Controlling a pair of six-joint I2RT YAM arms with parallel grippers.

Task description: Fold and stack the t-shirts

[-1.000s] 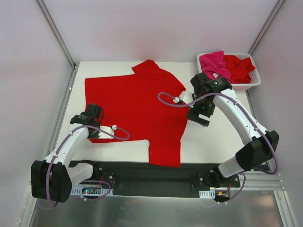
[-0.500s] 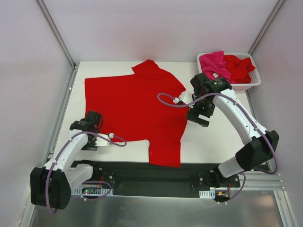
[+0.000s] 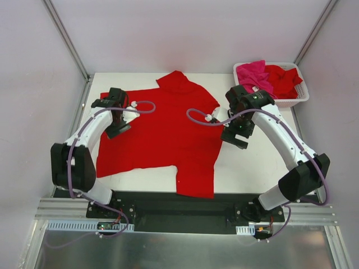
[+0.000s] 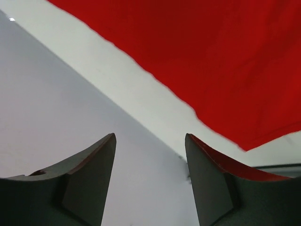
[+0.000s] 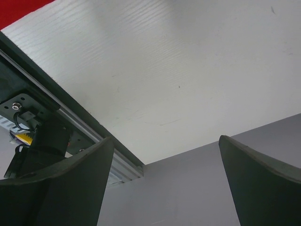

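Observation:
One red t-shirt [image 3: 162, 129] lies spread flat on the white table [image 3: 252, 162], with a sleeve reaching the near edge. My left gripper [image 3: 118, 131] hovers over its left part, open with nothing between the fingers. In the left wrist view the left gripper [image 4: 150, 141] points past the shirt's left edge [image 4: 211, 56] at the wall. My right gripper [image 3: 235, 139] stands open at the shirt's right edge; the right gripper [image 5: 167, 146] in its own view holds nothing. More t-shirts, a pink one [image 3: 253, 73] and a red one [image 3: 283, 78], are heaped in the basket.
A white slotted basket [image 3: 294, 101] sits at the table's far right corner. Grey walls [image 3: 39, 84] close in the left and right sides. A black base plate [image 3: 179, 210] with both arm mounts runs along the near edge.
My left gripper opened, letting go of the shirt's near left edge, and swung away to the far left part of the shirt. The shirt's near left corner now lies further out. The right arm stayed put.

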